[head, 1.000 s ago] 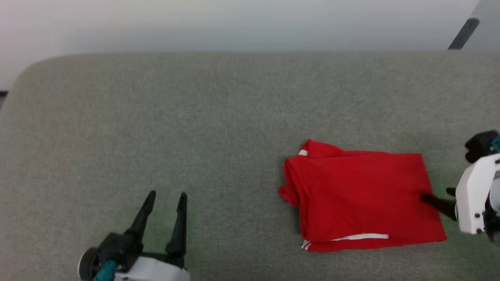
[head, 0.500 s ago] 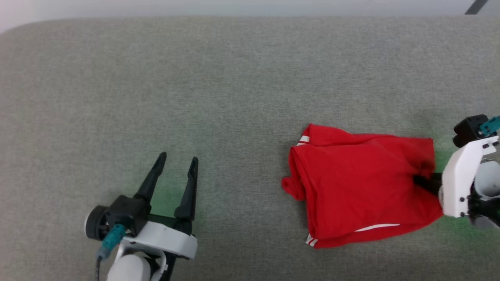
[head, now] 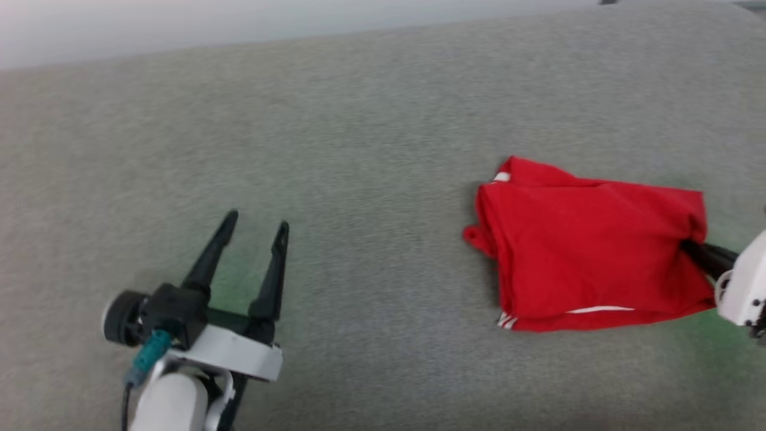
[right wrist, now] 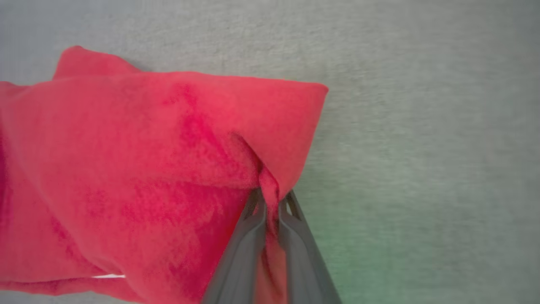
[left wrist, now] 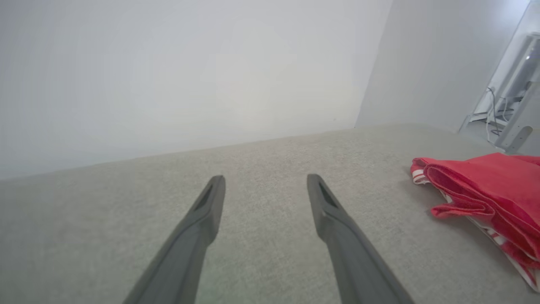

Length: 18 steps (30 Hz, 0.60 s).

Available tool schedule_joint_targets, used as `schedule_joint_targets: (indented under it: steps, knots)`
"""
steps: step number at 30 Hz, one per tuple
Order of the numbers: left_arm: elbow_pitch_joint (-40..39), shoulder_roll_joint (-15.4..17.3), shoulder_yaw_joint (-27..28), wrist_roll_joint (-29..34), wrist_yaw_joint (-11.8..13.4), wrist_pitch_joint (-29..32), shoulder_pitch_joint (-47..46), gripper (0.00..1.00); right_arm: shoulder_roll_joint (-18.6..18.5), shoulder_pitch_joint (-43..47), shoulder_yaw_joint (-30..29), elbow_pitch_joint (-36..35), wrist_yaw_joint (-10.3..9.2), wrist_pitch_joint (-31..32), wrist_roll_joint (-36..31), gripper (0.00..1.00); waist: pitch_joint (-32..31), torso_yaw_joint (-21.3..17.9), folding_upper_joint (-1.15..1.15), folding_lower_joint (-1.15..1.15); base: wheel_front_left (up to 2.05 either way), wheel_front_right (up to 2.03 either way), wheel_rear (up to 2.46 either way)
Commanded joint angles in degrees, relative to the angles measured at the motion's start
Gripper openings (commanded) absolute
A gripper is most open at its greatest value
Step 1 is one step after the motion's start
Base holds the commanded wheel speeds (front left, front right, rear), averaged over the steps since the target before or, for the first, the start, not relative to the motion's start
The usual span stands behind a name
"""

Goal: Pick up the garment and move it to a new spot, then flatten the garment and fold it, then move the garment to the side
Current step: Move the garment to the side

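The head view is motion-smeared, blurring the grey padded fabric surface [head: 359, 149]. At 3 o'clock there, the right gripper [head: 689, 245] has its dark tips buried in a fold of the red thin-fabric garment [head: 592, 251] with striped trim, and its white body is cut by the edge. The garment runs off the left wrist view at 4 o'clock and the right wrist view at 9 o'clock.

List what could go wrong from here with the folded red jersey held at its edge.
1. The right end effector pinches just a small tuck at one edge of the garment; pulling could drag the top layers and undo the fold.
2. That thin pinch might slip free.
3. The left end effector is open, apart from the cloth, so the far end may bunch on the grey surface.
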Motion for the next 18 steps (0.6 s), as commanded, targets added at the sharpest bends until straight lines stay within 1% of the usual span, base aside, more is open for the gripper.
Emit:
schedule_joint_targets:
  steps: [1,6,11,15,18]
  knots:
    - [-0.59,1.26,-0.62,0.10,0.05,0.01,-1.95,1.00,-1.12,0.66,-1.92,1.19,-0.04,-1.66,0.35,0.00,0.67,-5.51,0.00,0.00,0.00,0.00,0.00]
    - [-1.52,4.14,-4.06,-0.16,0.05,0.01,-5.41,1.00,-2.34,0.43,-6.85,6.49,-0.04,-5.07,-0.28,0.00,2.40,-8.46,0.00,0.00,0.00,0.00,0.00]
    - [-1.94,6.47,-5.68,-0.40,0.05,0.01,-8.50,1.00,-2.88,-2.04,-9.38,9.94,-0.04,-7.82,-1.74,0.00,4.50,-10.03,0.00,0.00,0.00,0.00,0.00]
    - [-2.24,8.75,-7.22,-0.45,0.05,0.01,-12.19,1.00,-3.04,-6.22,-11.30,14.27,-0.04,-10.41,-4.20,0.00,7.01,-10.39,0.00,0.00,0.00,0.00,0.00]
    - [-2.55,10.29,-8.76,-0.17,0.05,0.01,-15.15,1.00,-3.57,-10.48,-10.94,16.49,-0.04,-11.90,-7.49,0.00,8.93,-9.75,0.00,0.00,0.00,0.00,0.00]
